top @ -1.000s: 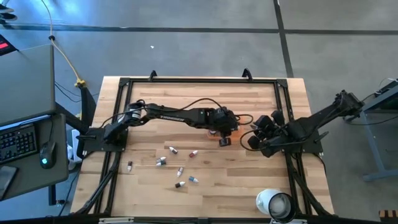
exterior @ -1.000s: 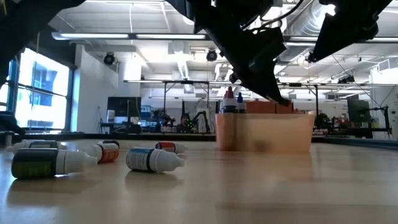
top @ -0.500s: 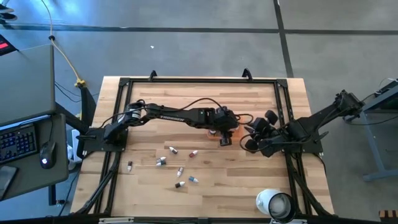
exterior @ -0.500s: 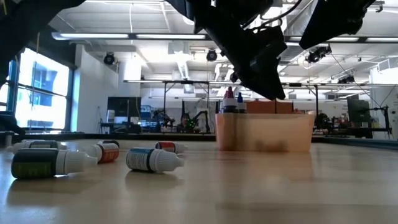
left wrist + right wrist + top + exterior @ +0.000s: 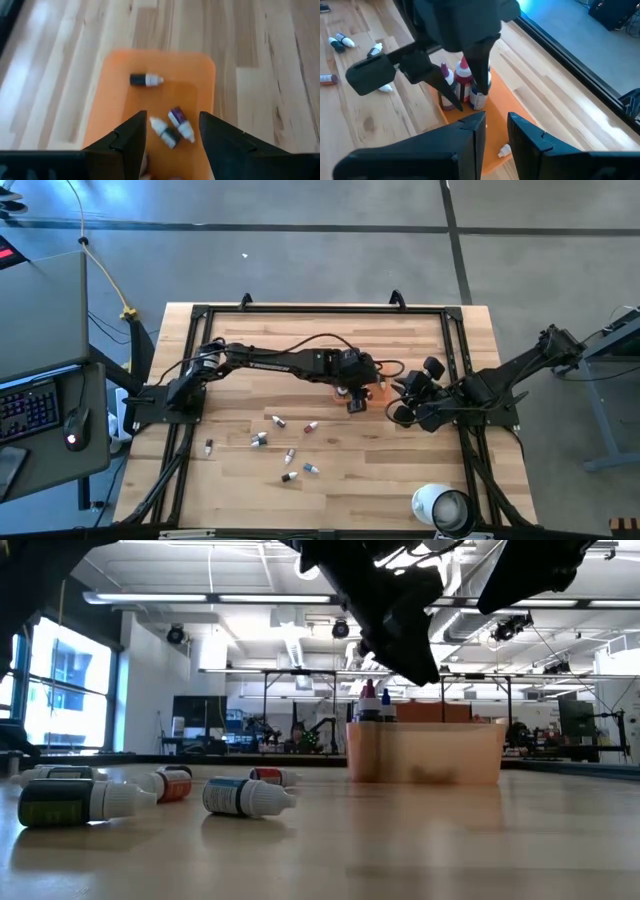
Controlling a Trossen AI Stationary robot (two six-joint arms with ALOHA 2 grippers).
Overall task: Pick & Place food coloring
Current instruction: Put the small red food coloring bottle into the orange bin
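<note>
Step in hand, as judged: release and retreat after a drop into the orange tray.

1. L gripper hangs above the tray w/ fingers apart and nothing between them. Three food coloring bottles lie flat on the tray floor below; more stand upright at one end.
2. Lift L gripper straight up before any sideways move. Its fingers sit close to the upright bottles, so a sideways swing could topple them.
3. Next targets: loose bottles on the table, approx. 7 o'clock from the tray. Take one at a time, gripping across the body, not the cap.
4. R gripper waits at 3 o'clock of the tray, fingers nearly together, empty. Keep it clear of L arm's path.
</note>
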